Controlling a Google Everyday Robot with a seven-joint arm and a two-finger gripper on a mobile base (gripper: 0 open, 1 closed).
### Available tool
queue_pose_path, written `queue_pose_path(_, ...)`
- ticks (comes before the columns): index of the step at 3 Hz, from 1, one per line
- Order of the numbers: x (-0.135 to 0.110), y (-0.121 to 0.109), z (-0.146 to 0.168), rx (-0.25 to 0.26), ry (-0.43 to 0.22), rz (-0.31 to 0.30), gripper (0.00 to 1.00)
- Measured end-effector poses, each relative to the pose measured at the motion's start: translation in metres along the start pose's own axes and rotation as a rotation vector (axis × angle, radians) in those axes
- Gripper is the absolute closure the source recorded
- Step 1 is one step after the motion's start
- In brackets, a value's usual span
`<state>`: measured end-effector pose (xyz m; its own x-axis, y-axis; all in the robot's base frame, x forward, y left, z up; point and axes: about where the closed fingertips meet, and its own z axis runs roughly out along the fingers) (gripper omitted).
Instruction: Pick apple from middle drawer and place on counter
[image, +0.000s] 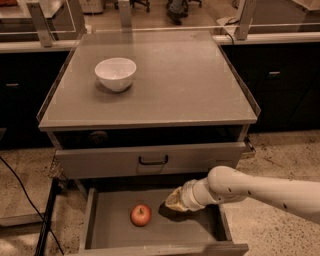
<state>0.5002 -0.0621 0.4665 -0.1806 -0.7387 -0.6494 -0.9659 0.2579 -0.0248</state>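
The red apple (141, 215) lies on the floor of the open middle drawer (200, 231), left of centre. My gripper (172, 201) reaches into the drawer from the right on a white arm and sits just right of the apple, a little above the floor and apart from it. The counter (180, 85) is the flat grey top of the cabinet above the drawers.
A white bowl (115, 73) stands on the counter's left part. A closed grey drawer front with a black handle (153, 160) sits above the open drawer. Dark cabinets flank the unit. A black cable (25, 197) runs over the floor at left.
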Motion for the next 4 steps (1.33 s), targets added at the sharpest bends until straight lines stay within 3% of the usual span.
queue_pose_path(2, 0.005, 0.009, 0.009, -0.023, -0.003, 0.005, 1.00)
queue_pose_path(4, -0.002, 0.030, 0.038, -0.068, -0.071, 0.004, 1.00)
